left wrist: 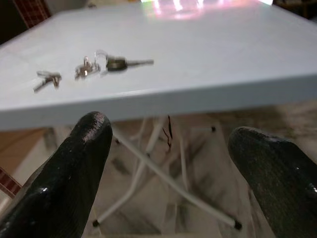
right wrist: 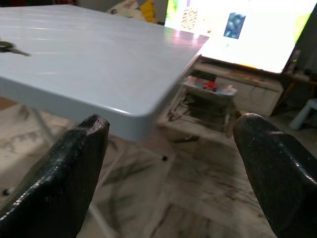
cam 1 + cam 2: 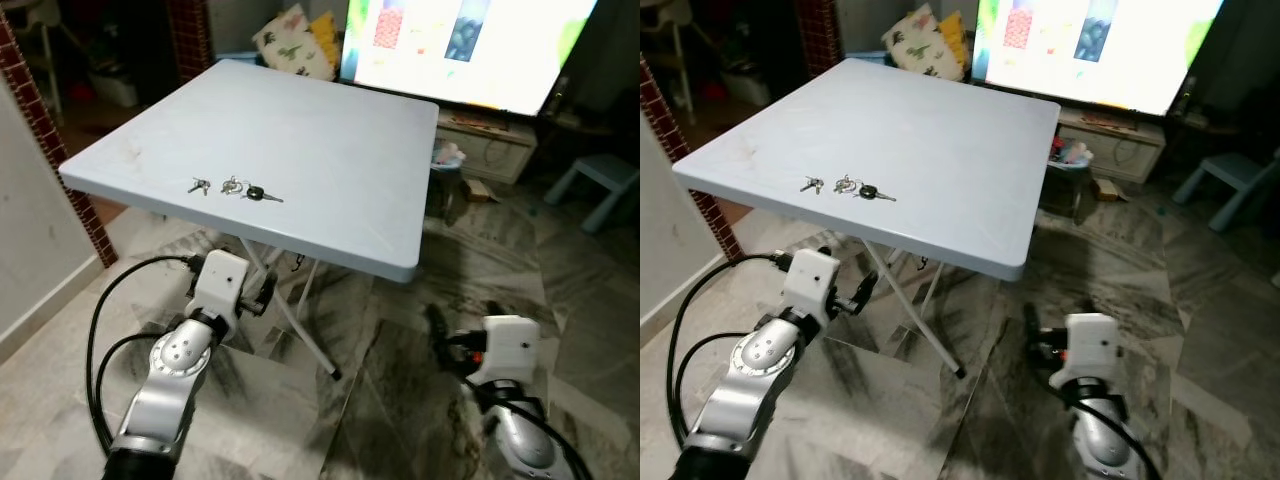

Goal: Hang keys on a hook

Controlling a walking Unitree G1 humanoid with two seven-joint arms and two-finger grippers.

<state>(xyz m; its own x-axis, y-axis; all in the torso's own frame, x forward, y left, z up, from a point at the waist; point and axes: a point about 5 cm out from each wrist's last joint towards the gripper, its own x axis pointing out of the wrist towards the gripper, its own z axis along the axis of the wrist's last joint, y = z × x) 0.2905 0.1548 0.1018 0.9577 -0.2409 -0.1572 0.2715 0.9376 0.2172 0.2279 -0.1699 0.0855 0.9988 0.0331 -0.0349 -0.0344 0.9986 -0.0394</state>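
Grey-veined marble floor (image 3: 400, 400) is seen nearest, with both silver arms held above it, in front of a folding table. The left gripper (image 1: 173, 163) is held in front of the table's near edge, its two black fingers (image 1: 74, 168) spread wide apart with nothing between them; the right gripper (image 2: 168, 168) is held off to the right, near the table's right-hand corner, its fingers likewise apart and empty. The pale grey-blue table (image 3: 330, 150) stands just beyond on thin white legs (image 3: 300, 320). Two sets of keys lie close to its near edge, towards the left: a small bunch of keys (image 3: 199, 186), and just beside it a ringed set with a black-headed key (image 3: 250, 192) pointing right. Further back, a bright screen (image 3: 470, 45) stands on a low cabinet (image 3: 490, 145), patterned cushions (image 3: 295, 40) are seen behind the table, and a small blue stool (image 3: 600, 185) stands at the right. No hook can be made out. The task is judged barely begun: the approach to the keys is in hand, and neither set has been picked up. The next move would call for the left gripper to be moved forward over the tabletop and closed on one set.
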